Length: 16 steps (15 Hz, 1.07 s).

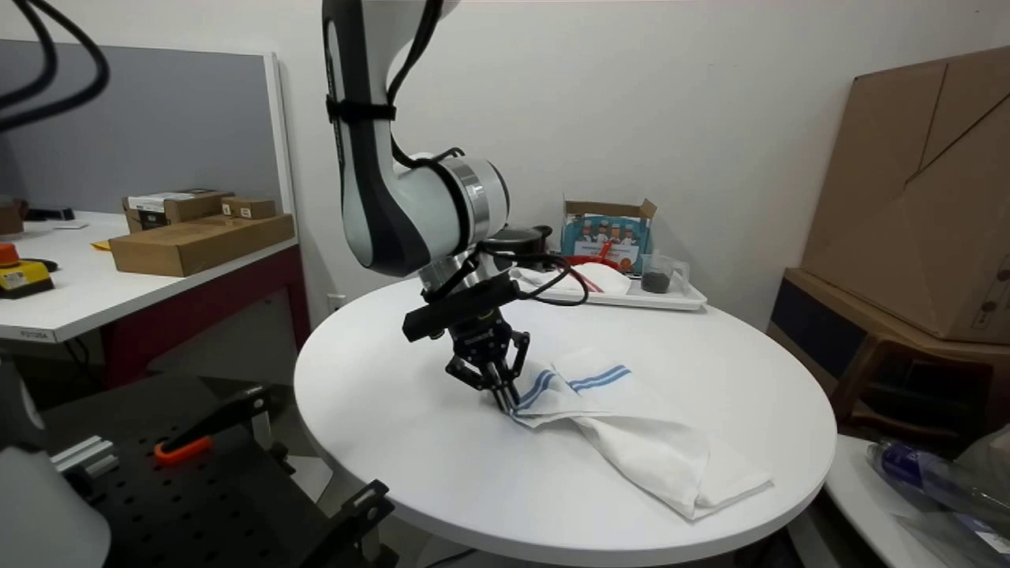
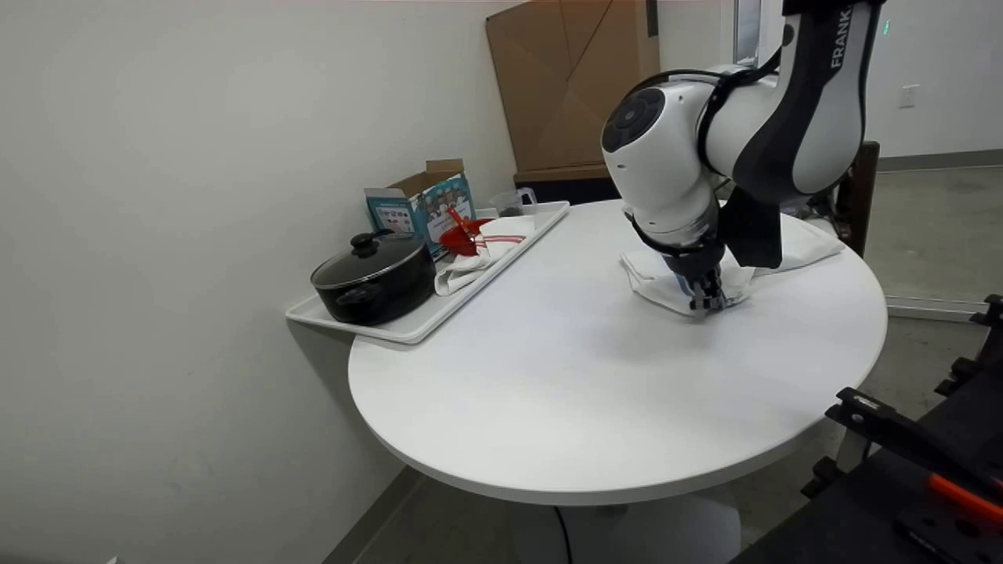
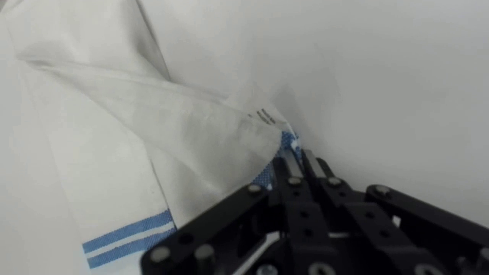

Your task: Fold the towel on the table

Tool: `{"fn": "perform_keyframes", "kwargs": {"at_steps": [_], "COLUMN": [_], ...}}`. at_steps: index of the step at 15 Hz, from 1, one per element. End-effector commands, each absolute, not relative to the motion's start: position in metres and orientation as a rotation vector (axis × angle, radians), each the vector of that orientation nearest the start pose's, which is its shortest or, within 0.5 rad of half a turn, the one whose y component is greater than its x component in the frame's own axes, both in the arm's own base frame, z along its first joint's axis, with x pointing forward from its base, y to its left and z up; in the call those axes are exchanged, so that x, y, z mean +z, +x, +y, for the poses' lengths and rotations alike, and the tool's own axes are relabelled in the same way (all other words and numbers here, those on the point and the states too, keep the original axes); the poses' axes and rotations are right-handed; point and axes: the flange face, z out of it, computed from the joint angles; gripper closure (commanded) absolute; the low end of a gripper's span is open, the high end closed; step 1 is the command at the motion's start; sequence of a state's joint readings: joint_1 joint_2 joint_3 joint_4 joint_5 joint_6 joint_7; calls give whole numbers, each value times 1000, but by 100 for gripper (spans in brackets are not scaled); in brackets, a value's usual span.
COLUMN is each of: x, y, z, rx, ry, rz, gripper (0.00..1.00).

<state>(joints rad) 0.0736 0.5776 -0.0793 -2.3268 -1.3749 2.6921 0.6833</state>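
1. Where it is: a white cloth towel with blue stripes (image 1: 645, 443) lies rumpled, its layers askew, on a round white bench (image 1: 379, 371).
2. Hold: the slim black-and-metal fingers (image 3: 314, 165) stand close together, grasping one blue-banded corner of the towel at or just above the bench top.
3. Done: layers overlap; in the wrist view a creased flap runs slantwise to the held corner, leaving a striped part exposed beside it.
4. Left: edges do not line up and no neat rectangle shows. I judge the fold only partly made; squaring that corner, releasing it and smoothing probably remain, perhaps a further fold.
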Motion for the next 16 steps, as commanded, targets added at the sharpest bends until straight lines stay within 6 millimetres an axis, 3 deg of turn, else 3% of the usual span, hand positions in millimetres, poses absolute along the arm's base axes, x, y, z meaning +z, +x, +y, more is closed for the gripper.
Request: {"fn": "perform_keyframes", "kwargs": {"at_steps": [1,5,10,13,16], "x": [87,112,151,181,188], "y": [449,463,486,515,539], "z": [36,34,18,-26,-51], "rx": [20,81,165,177,165], "ry": [2495,2508,2513,2514,2511], "rz": [894,860,776,699,615], "gripper": [99,99,99,99,99]}}
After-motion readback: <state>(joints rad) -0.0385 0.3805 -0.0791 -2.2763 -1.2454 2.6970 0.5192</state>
